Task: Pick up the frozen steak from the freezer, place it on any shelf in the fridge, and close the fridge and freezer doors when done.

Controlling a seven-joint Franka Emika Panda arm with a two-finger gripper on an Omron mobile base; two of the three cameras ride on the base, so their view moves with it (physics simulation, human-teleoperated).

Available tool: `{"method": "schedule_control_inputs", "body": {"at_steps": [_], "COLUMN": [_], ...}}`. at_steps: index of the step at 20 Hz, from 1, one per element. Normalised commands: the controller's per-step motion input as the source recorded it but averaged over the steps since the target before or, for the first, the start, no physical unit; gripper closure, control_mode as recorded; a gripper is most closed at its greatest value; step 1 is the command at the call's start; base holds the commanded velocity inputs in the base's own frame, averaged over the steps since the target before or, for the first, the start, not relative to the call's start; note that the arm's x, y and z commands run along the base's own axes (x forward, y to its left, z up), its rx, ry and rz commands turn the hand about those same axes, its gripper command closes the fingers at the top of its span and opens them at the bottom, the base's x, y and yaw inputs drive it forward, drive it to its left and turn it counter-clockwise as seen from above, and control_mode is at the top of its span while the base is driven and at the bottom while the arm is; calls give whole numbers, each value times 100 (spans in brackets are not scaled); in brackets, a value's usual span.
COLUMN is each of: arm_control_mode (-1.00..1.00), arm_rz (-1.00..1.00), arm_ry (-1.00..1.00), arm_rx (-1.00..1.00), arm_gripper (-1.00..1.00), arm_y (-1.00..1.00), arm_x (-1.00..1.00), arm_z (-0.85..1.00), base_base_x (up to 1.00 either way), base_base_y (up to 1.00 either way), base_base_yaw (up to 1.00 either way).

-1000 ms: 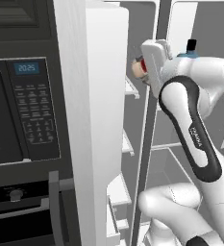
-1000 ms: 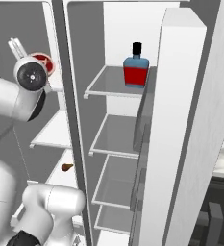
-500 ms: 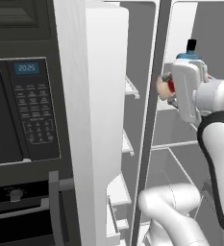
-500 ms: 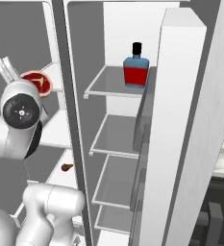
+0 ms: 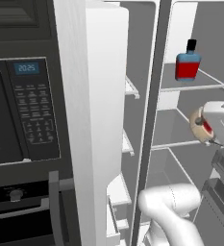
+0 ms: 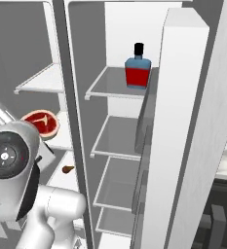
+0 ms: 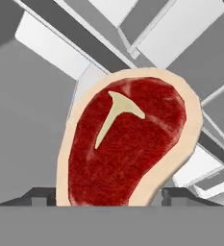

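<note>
You're gripping the round red T-bone steak point(image 7: 128, 144) in the gripper point(image 7: 108, 202), clamped tight. Shelving it ahead in the fridge and closing both doors are remaining.

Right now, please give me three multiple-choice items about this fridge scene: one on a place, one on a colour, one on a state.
1. Where does the bottle stand?
A. on the top fridge shelf
B. on the lowest fridge shelf
C. on the microwave

2. What colour is the bottle's label band?
A. green
B. red
C. yellow

3. What is the state of the steak?
A. lying on a fridge shelf
B. held in the jaws, off any shelf
C. lying on the floor

Answers:
1 A: the bottle stands on the highest shelf.
2 B: a red band crosses its blue body.
3 B: the steak sits between the gripper tips, in the air.
</note>
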Motion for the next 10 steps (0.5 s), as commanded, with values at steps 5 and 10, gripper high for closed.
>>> {"method": "schedule_control_inputs", "body": {"at_steps": [5,10], "arm_control_mode": [-100,-100], "arm_rz": [2,-1], "arm_ry": [6,20], "arm_rx": [-56,-63], "arm_gripper": [100,100], "arm_y": [-99,-40], "arm_x": [-17,29], "arm_z": [-29,-25], "base_base_x": [0,0], "base_base_y": [0,0], "base_base_yaw": [0,0]}}
